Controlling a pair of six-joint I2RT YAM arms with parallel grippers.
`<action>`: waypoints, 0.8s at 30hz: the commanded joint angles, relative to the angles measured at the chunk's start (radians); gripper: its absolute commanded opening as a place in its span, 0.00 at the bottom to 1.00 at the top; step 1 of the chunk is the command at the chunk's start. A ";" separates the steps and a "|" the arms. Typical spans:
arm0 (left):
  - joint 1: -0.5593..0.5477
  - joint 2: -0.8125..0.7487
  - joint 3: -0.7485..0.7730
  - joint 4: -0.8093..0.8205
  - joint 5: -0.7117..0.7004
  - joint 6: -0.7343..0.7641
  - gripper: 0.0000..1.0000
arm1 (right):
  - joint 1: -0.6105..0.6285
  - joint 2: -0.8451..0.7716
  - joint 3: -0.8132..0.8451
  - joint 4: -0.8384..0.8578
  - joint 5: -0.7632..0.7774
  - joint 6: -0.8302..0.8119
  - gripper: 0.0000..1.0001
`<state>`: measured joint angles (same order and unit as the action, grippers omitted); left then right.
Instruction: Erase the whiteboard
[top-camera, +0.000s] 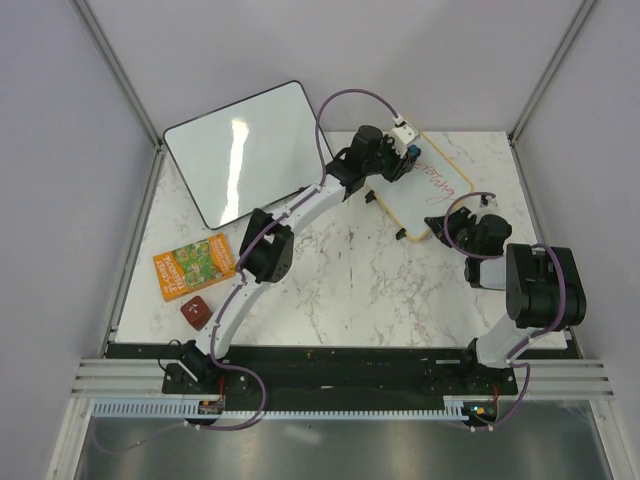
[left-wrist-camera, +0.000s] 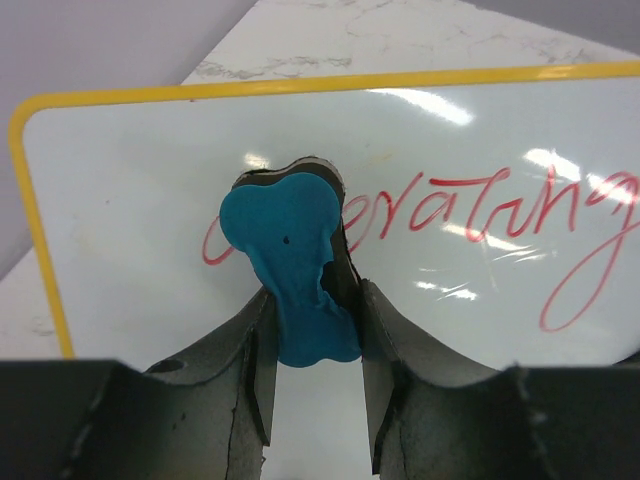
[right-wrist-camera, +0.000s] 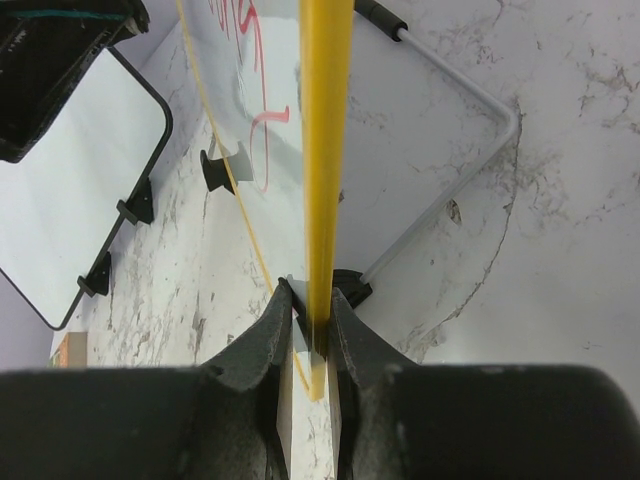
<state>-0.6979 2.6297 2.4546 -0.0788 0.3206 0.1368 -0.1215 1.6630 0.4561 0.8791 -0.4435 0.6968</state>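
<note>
The whiteboard has a thin yellow frame and red handwriting; it stands tilted at the back right of the table. My left gripper is shut on a blue eraser whose dark pad sits against the board at the left end of the writing. The left gripper shows the eraser between its fingers. My right gripper is shut on the board's yellow edge at its near corner, the frame pinched between the fingers of the gripper.
A larger black-framed glossy board leans at the back left, also in the right wrist view. A colourful book and a small brown cube lie at the left. A wire stand is behind the whiteboard.
</note>
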 joint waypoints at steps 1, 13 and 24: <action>0.009 0.015 0.023 -0.076 0.020 0.231 0.02 | 0.019 0.007 0.006 -0.118 0.011 -0.085 0.00; -0.104 0.006 -0.028 -0.095 -0.008 0.486 0.02 | 0.092 -0.082 0.030 -0.278 0.130 -0.197 0.00; -0.167 -0.173 -0.273 -0.091 0.156 0.523 0.02 | 0.146 -0.151 0.010 -0.299 0.184 -0.232 0.00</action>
<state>-0.8165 2.5446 2.2883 -0.1314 0.3771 0.5827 -0.0135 1.5368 0.4793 0.6697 -0.2909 0.5846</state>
